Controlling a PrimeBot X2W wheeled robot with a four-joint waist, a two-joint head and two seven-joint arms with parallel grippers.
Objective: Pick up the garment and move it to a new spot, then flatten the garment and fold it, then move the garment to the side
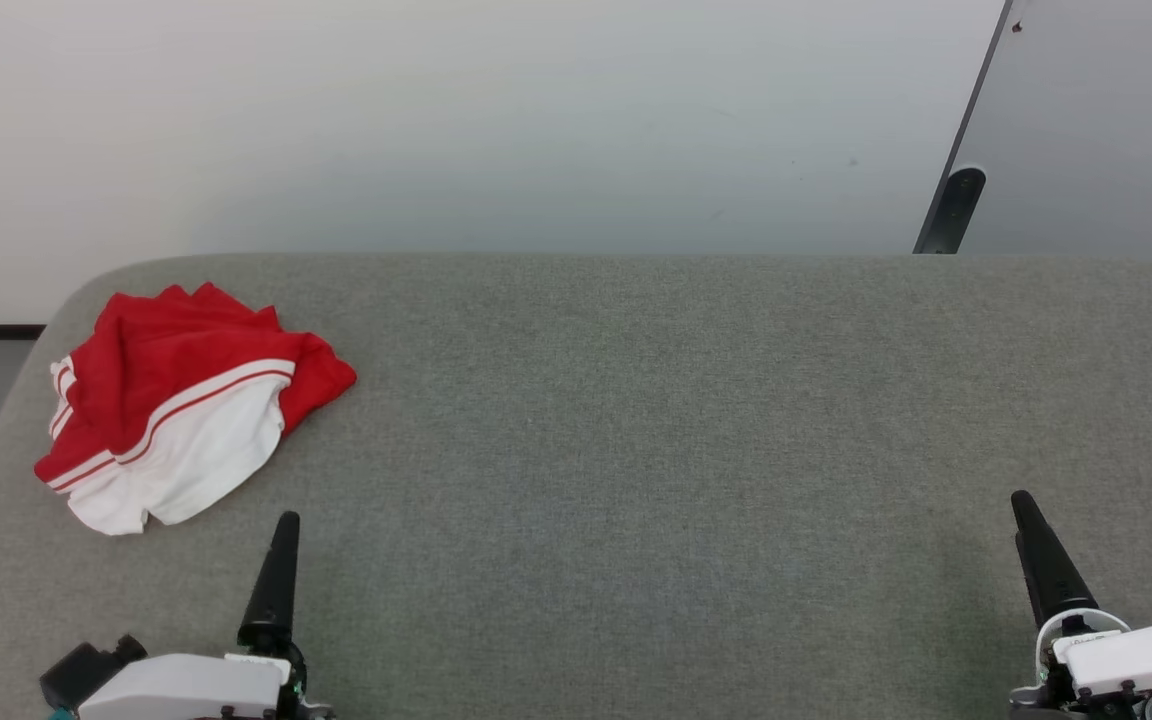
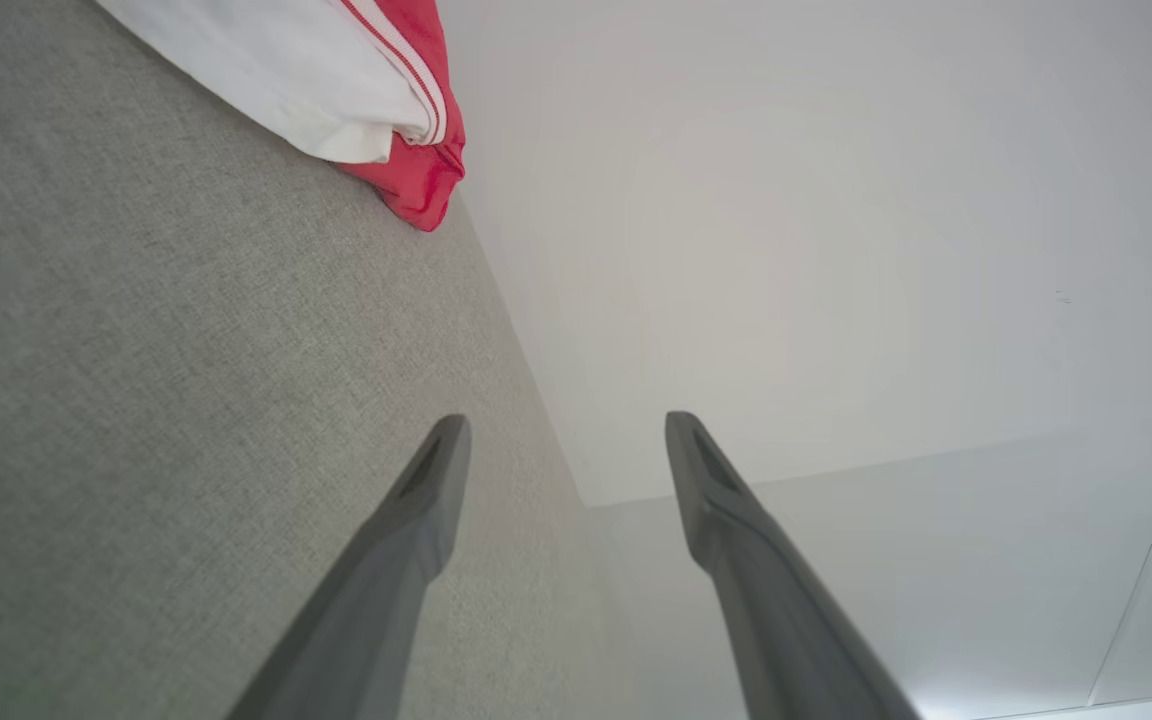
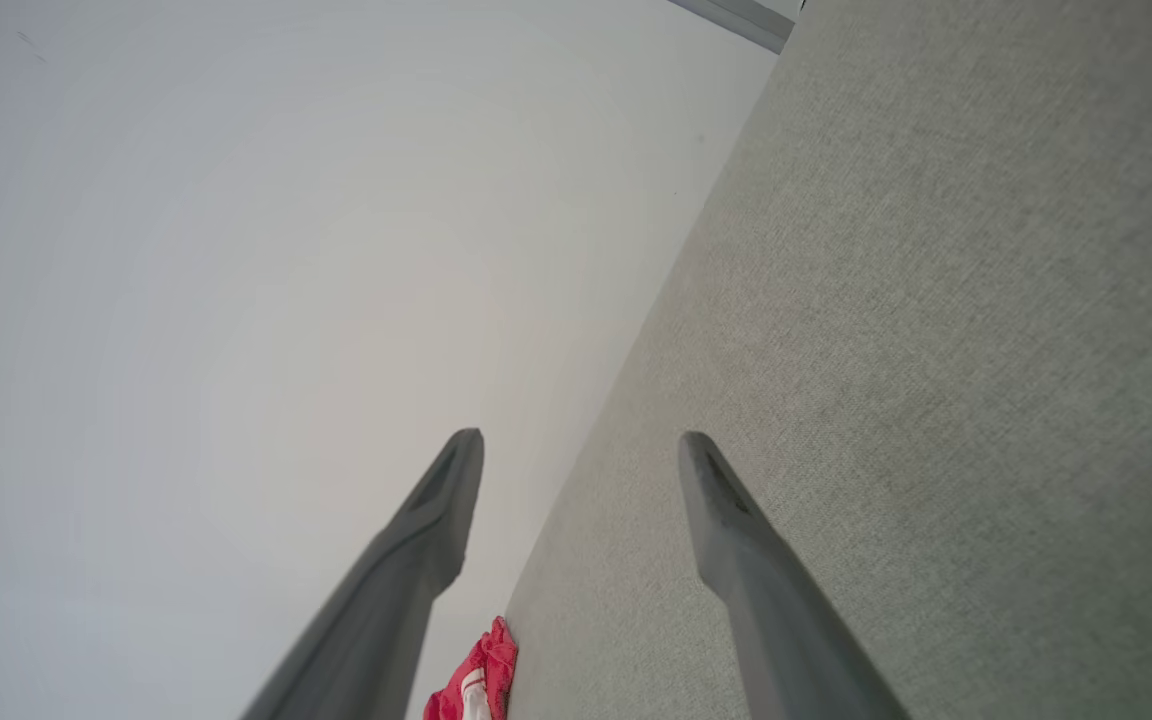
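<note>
Lying in a rumpled heap at the far left of the grey table (image 1: 656, 400), the garment (image 1: 181, 400) shows red folds over a white panel with striped trim, and neither arm touches it. The left gripper (image 2: 566, 430) hangs on its near side, jaws spread and empty. The right gripper (image 3: 581, 445) hovers well apart at the near right, likewise spread and empty. Judging by the bunched cloth, nothing is done yet: lifting, moving, flattening, folding and setting aside all remain.
</note>
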